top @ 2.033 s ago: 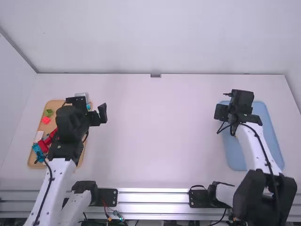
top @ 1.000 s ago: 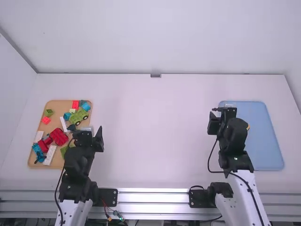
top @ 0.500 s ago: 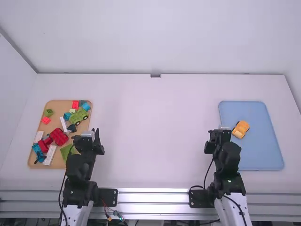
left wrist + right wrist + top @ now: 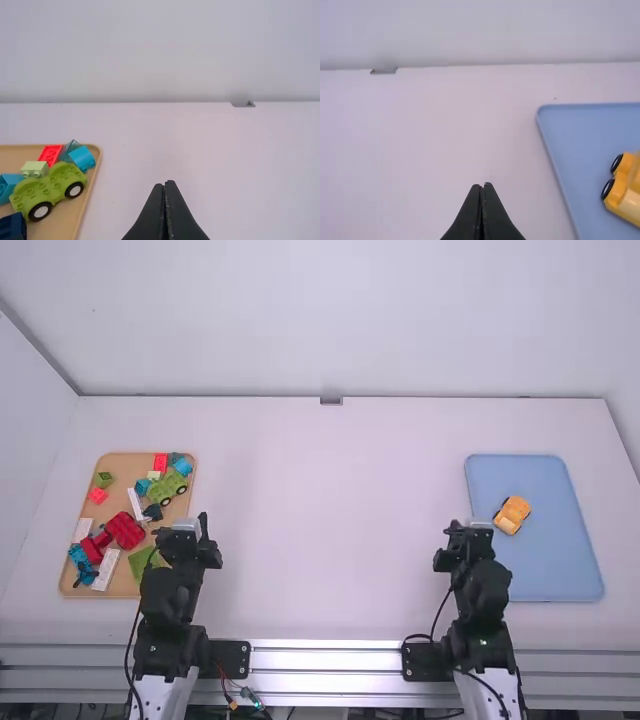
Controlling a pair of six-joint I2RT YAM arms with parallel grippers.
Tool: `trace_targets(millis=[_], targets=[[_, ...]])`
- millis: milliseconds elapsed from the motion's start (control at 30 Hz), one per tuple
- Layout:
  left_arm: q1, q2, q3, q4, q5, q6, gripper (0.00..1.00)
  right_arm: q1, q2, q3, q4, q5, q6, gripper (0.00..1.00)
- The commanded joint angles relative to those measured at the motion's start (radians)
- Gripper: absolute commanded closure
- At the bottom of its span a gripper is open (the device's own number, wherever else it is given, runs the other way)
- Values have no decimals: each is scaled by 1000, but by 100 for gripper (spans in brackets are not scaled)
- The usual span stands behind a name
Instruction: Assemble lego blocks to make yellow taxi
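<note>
With twelve pointing away from the arms, the yellow car (image 4: 512,514) sits on the blue tray (image 4: 540,575), a little off centre toward ten o'clock. Two of its black wheels show in the right wrist view. The right gripper (image 4: 458,530) is near the tray's nine o'clock side, apart from the car; its fingers (image 4: 469,215) are closed against each other with nothing between them. The left gripper (image 4: 203,523) is by the tan tray's (image 4: 125,466) three o'clock side. Its fingers (image 4: 149,215) also meet, with nothing in their grip.

On the tan tray, the red brick (image 4: 160,462) lies at one o'clock, with the green car (image 4: 170,486) at two. The green block (image 4: 104,480) is at eleven, and the red block (image 4: 98,496) is just beside it toward seven. A big red piece (image 4: 126,531) lies near the centre. Toward eight is a blue piece (image 4: 80,558), with a long white block (image 4: 106,570) at seven. A green piece (image 4: 142,560), partly hidden by the left arm, is at five.
</note>
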Motion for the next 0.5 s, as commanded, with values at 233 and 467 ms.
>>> trace_targets(millis=[233, 467], targets=[[-2, -6, -10, -5, -2, 6, 100, -2, -117, -11, -5, -1, 5, 100], [-2, -6, -10, -5, -2, 6, 100, -2, -187, -11, -5, -1, 5, 100]])
